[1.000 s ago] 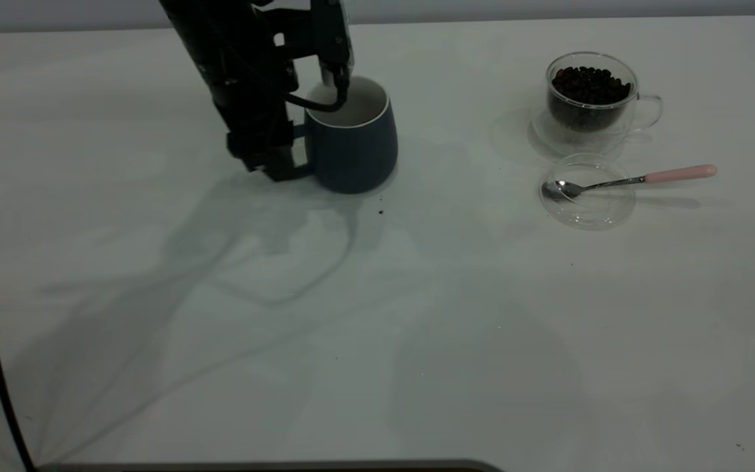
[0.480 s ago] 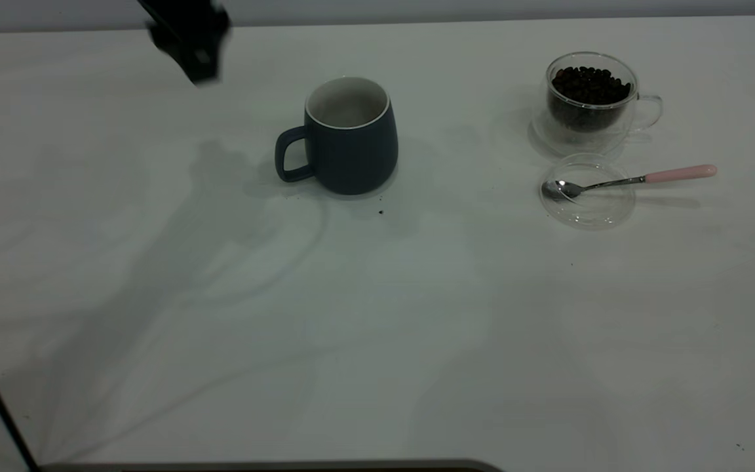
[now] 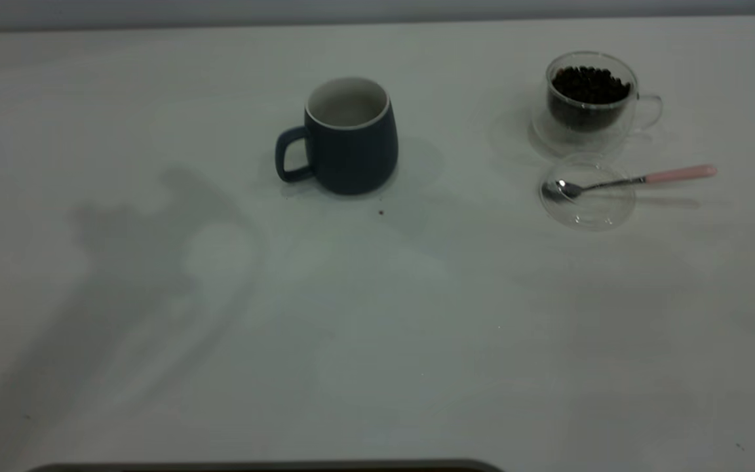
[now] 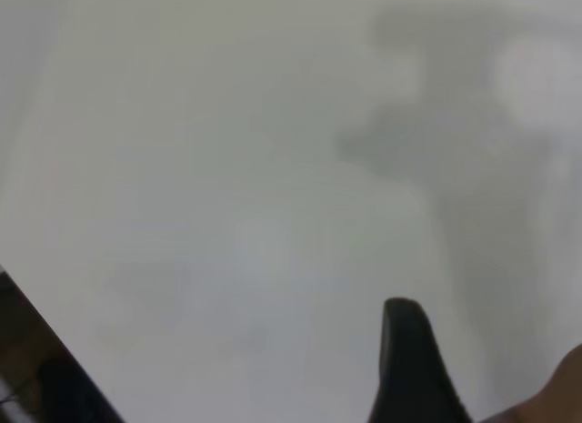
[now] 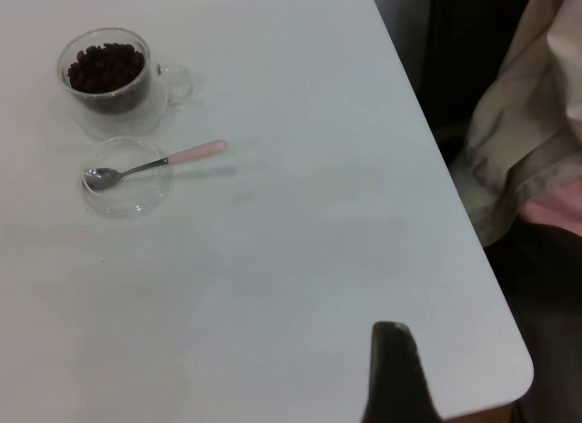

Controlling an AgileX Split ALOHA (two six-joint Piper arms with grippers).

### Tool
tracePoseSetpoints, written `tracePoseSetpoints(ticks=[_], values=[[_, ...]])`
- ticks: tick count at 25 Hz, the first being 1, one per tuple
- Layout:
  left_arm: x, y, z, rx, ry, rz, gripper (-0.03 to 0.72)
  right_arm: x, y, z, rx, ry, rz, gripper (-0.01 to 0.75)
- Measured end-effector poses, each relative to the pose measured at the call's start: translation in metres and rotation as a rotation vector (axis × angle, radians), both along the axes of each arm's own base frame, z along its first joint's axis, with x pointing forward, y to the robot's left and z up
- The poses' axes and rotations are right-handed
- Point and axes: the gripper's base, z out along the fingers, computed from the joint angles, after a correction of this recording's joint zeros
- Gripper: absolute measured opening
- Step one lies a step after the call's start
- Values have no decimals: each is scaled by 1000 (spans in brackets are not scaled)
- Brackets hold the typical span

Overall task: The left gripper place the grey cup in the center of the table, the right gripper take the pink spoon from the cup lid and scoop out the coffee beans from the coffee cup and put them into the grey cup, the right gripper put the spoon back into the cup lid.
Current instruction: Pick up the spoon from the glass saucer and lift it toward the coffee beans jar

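The grey cup [image 3: 351, 137] stands upright near the middle of the table, its handle to the left, with nothing held to it. The glass coffee cup [image 3: 588, 97] full of beans stands at the far right and also shows in the right wrist view [image 5: 109, 77]. The pink-handled spoon [image 3: 626, 180] lies with its bowl in the clear cup lid [image 3: 587, 191], just in front of the coffee cup; both show in the right wrist view, spoon [image 5: 155, 164] and lid [image 5: 127, 177]. Neither arm shows in the exterior view. My left gripper [image 4: 405, 359] hangs over bare table. My right gripper [image 5: 393, 373] is near the table's right corner, far from the spoon.
A single dark speck [image 3: 381, 212] lies just in front of the grey cup. The table's right edge and rounded corner [image 5: 509, 368] are close to my right gripper, with cloth [image 5: 532, 141] beyond the edge. Arm shadows fall across the table's left front.
My left arm has let go of the grey cup's handle, drawn back up and to the left, and left the exterior view. The cup stays where it was set.
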Motion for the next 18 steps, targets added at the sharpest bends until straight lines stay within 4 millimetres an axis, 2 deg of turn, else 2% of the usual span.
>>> tracePoseSetpoints(ticks=[4, 8, 12, 18], values=[[-39, 10, 31, -137, -67, 63, 516, 0, 0, 0, 0, 0, 0, 531], [-83, 23, 37, -235, -72, 117, 516, 0, 0, 0, 0, 0, 0, 531], [-129, 42, 23, -265, -61, 187, 516, 0, 0, 0, 0, 0, 0, 531], [-192, 69, -18, -282, -36, 257, 516, 0, 0, 0, 0, 0, 0, 531]])
